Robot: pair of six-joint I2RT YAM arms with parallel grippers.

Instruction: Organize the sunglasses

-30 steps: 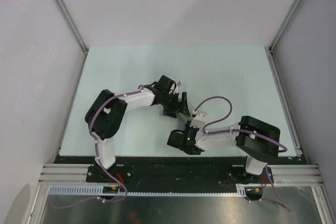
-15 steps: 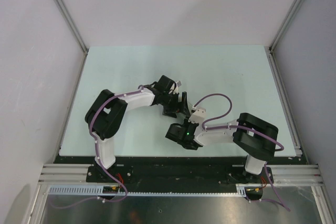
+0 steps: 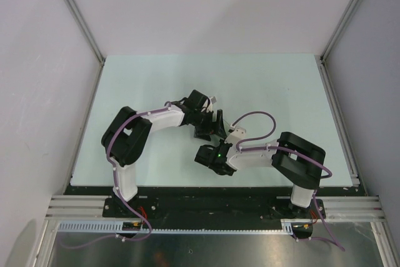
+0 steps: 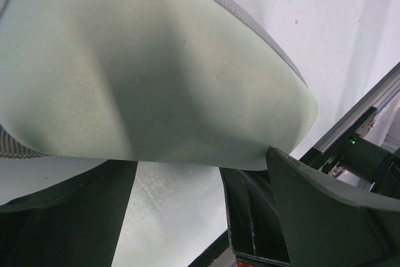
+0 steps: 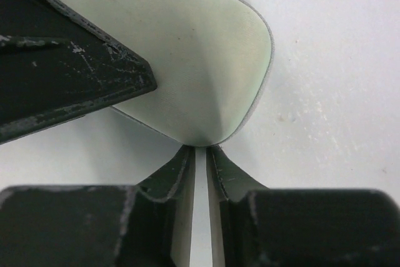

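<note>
Top external view: the pale table (image 3: 156, 85) fills the middle, and two arms meet a little toward 6 o'clock from its centre. The left arm (image 3: 134, 132) reaches in from 7 o'clock and the right arm (image 3: 300, 161) from 5 o'clock, their wrists close together.

In the left wrist view the case (image 4: 156, 60), cream cloth with a grey rim, covers the upper half and hides the tips of the left gripper (image 3: 211, 124). Its fingers (image 4: 62, 217) stand spread wide at 7 and 5 o'clock with bare table between them. Whether they clamp the case cannot be told.

In the right wrist view the case's rounded corner points to 6 o'clock, straight into the right gripper (image 5: 198, 149). That gripper's fingers are nearly pressed together, with a thin slit of light between. Their tips meet the rim, but whether they pinch it is unclear.

The sunglasses show in no view, so their place cannot be told. A small green light (image 3: 219, 154) glows on the right wrist.
</note>
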